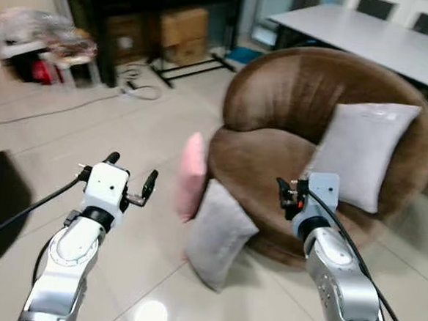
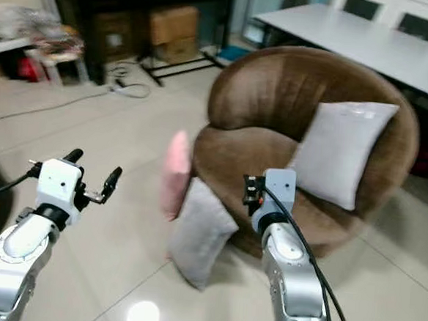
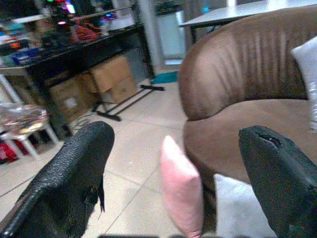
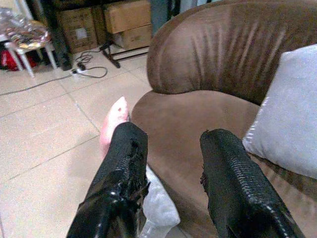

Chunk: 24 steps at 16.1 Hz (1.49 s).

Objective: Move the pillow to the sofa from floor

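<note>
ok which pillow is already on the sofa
The grey pillow propped against the sofa backrest. The pink pillow and the other grey pillow stand on the floor, leaning on the sofa's front.

Home living room: brown sofa, dining table.

three pillows show, one round brown sofa, three cardboard boxes and one white table.

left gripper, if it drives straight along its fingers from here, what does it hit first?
Most likely the pink pillow, which stands on the floor against the brown sofa. It sits between the open fingers of the left gripper in the left wrist view. Depth is unclear; slightly higher, it would meet the sofa's seat front.
</note>
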Available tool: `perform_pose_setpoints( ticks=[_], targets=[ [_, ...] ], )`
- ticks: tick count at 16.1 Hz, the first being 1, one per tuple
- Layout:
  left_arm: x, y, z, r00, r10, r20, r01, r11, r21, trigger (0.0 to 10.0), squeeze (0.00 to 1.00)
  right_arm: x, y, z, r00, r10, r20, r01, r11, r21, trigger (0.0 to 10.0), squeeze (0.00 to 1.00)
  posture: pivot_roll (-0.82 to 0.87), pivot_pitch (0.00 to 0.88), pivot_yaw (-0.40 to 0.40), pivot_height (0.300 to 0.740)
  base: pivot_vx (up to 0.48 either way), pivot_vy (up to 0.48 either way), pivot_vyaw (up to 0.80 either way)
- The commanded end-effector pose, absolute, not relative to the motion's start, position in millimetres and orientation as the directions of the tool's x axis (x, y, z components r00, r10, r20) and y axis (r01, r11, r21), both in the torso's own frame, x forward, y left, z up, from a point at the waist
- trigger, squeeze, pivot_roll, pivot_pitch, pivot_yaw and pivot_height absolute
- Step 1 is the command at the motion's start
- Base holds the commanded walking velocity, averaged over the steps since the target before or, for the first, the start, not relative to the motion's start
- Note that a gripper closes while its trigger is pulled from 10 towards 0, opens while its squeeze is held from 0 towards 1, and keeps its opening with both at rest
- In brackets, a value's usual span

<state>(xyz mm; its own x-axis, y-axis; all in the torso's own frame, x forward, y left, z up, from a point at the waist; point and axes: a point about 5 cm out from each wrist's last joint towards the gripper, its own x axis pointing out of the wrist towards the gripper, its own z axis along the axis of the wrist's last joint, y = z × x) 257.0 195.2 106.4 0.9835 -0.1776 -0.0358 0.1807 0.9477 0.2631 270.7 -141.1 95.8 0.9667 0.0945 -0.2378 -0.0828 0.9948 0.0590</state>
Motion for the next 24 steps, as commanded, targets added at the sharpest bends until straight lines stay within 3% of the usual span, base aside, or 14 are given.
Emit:
perform_pose_setpoints(
  ticks=[1,7,14,22,24],
  targets=[
    [257.6,188.0,110.1,0.980,-0.199,-0.028,0.199,0.945,0.258,10.0,0.33,273.2,-143.5,98.2,0.968,0.091,-0.233,-0.079,0.995,0.059,10.0,0.00,-0.02,0.000,-0.007,0.740,0.428,0.000,0.00],
    [255.2,184.9,112.7,0.977,-0.213,-0.032,0.214,0.944,0.253,10.0,0.34,273.1,-140.5,98.8,0.966,0.121,-0.227,-0.120,0.993,0.021,10.0,0.00,-0.02,0.000,-0.013,0.740,0.432,0.000,0.00],
    [253.4,181.8,115.4,0.973,-0.228,-0.034,0.230,0.944,0.237,10.0,0.35,271.0,-139.7,96.1,0.964,0.135,-0.229,-0.129,0.991,0.040,10.0,0.00,-0.02,0.000,-0.014,0.740,0.358,0.000,0.53],
    [253.5,180.6,117.2,0.975,-0.223,-0.013,0.219,0.942,0.255,10.0,0.35,272.5,-142.5,92.9,0.964,0.113,-0.242,-0.106,0.993,0.042,10.0,0.00,-0.01,0.000,-0.019,0.740,0.000,0.000,0.00],
    [255.4,185.1,114.7,0.986,-0.164,-0.016,0.163,0.962,0.221,10.0,0.31,272.1,-144.6,93.0,0.967,0.095,-0.237,-0.084,0.995,0.053,10.0,0.00,-0.01,0.000,-0.021,0.740,0.000,0.000,0.00]
  ],
)
